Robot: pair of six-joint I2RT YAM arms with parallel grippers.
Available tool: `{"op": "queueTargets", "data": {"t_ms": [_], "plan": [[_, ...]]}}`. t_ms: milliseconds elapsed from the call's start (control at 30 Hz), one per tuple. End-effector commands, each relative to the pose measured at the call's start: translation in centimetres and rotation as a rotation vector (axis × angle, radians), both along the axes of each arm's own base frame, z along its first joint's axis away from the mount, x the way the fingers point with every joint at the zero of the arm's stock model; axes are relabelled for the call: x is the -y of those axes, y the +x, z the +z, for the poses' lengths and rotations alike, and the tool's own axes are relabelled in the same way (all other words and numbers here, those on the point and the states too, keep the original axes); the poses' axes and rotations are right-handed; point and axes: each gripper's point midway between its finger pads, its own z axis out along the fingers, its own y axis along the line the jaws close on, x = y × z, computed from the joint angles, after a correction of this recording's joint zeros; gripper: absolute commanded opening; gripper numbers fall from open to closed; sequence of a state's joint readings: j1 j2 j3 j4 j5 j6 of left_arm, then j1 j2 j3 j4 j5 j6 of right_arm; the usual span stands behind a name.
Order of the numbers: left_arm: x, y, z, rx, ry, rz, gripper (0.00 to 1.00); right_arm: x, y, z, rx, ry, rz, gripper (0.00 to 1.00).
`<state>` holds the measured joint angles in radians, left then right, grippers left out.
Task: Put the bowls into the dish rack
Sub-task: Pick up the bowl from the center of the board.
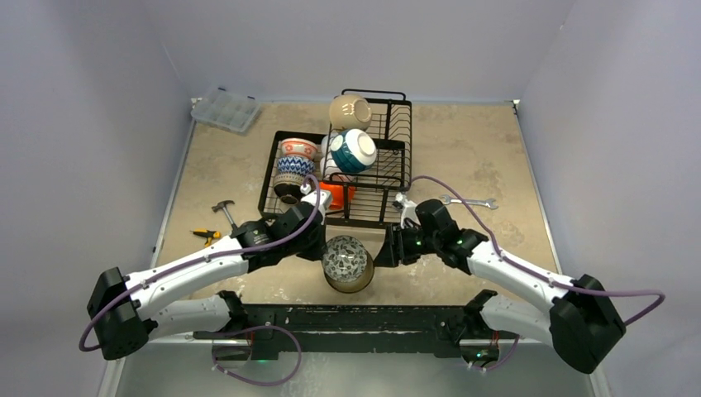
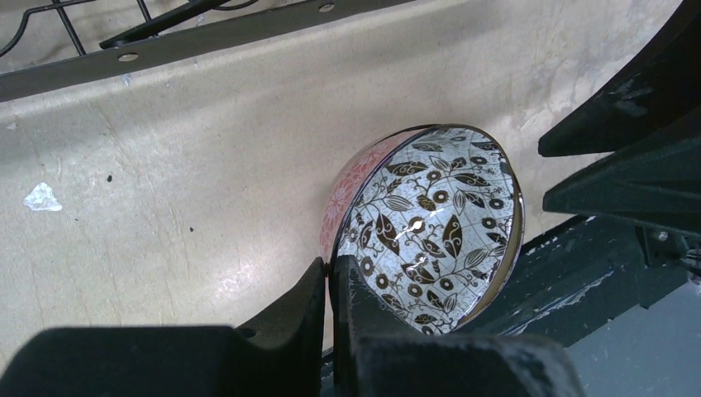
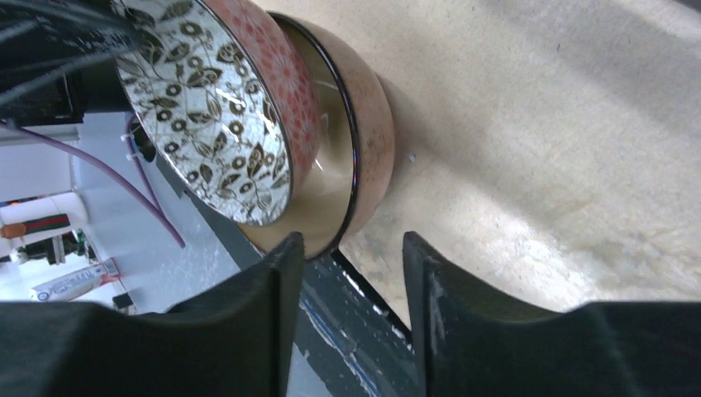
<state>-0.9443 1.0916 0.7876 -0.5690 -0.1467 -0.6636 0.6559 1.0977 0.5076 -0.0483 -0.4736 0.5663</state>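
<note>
Progress: several bowls (image 1: 354,150) racked in dish rack (image 1: 374,217). Two left on table (image 1: 496,157), nested: leaf-patterned bowl (image 2: 430,223) inside tan bowl (image 3: 368,124). Left gripper (image 2: 328,285) pinches leaf-patterned bowl's rim; right gripper (image 3: 351,248) parted, empty.

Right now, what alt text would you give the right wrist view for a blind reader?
A leaf-patterned bowl with a pink outside sits tilted inside a tan bowl on the beige table. The right gripper frames the foreground, its black fingers open and empty.
</note>
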Motion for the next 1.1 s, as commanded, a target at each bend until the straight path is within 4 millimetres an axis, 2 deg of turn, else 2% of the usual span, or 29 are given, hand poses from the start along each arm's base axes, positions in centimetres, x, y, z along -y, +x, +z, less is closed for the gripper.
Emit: {"op": "queueTargets", "data": {"t_ms": [0,100,200,400,533,633,733,867,900,1067], "plan": [[1.4,1.0,2.9,0.072,-0.139,0.025,0.0,-0.5,1.7,4.5,0.176,0.084,-0.018,0.57],[2.4,0.9,3.7,0.076,-0.206,0.009,0.0,-0.8,1.2,5.7,0.2,0.144,0.002,0.68],[3.4,0.9,4.3,0.079,-0.253,-0.014,0.0,-1.3,0.8,6.6,0.206,0.197,0.025,0.74],[5.1,0.6,5.1,0.068,-0.329,-0.058,0.0,-2.2,0.2,7.5,0.192,0.289,0.045,0.74],[6.1,0.1,5.8,0.058,-0.392,-0.095,0.0,-2.3,0.3,7.2,0.174,0.294,0.038,0.71],[6.5,0.0,6.4,0.06,-0.428,-0.102,0.0,-2.2,0.5,6.7,0.173,0.268,0.028,0.65],[6.7,-0.2,6.8,0.062,-0.458,-0.11,0.0,-2.0,0.6,6.6,0.178,0.251,0.024,0.46],[6.6,-0.4,6.9,0.058,-0.465,-0.108,0.0,-1.8,0.8,6.6,0.185,0.236,0.011,0.06],[6.5,-0.4,6.9,0.058,-0.463,-0.104,0.09,-1.7,0.9,6.7,0.188,0.234,0.006,0.0],[6.3,-0.7,7.0,0.038,-0.496,-0.075,0.6,-1.4,1.1,7.8,0.23,0.245,-0.016,0.0]]}}
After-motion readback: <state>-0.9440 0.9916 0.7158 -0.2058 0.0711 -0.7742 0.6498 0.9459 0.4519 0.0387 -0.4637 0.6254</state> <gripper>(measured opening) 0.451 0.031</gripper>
